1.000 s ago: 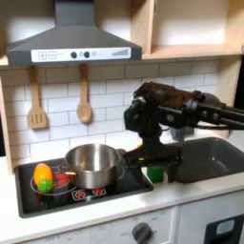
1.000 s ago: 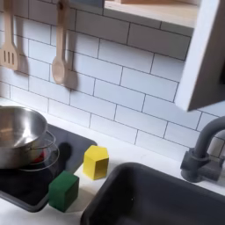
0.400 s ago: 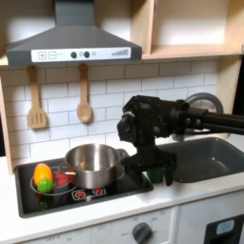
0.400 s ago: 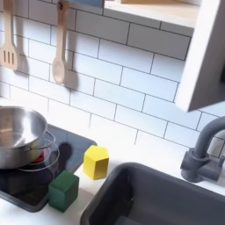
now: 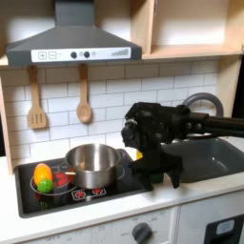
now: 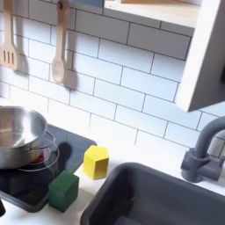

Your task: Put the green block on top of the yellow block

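1. So far nothing of the task looks done: in the second exterior view the green block [image 6: 62,190] sits on the table [image 6: 123,141] at the near corner of the black stovetop [image 6: 26,189], and the yellow block [image 6: 96,162] stands on its own just behind it, towards the second exterior view's right. The two are near each other but apart, and nothing rests on the yellow one.

2. Left to do, as I judge it, is everything: grasping the green block, lifting it, carrying it the short way over and setting it on the yellow block's top.

3. The arm [image 5: 205,122] reaches in from the first exterior view's right, and its hand [image 5: 156,170] hangs low over the table between the steel pot [image 5: 93,164] and the sink [image 5: 212,158]. Its dark bulk covers the spot where the blocks ought to be; only a sliver of yellow [image 5: 136,154] peeps out at its left edge, and a little green between its fingers.

4. The green block, to my judgement, lies right beneath or just beside the hand, but the first exterior view shows only a little of it between the fingers, so I cannot say whether they touch.

5. The hand is spread; its fingers stand apart. The green block stands square on the table and looks free, so it is probably not yet gripped.
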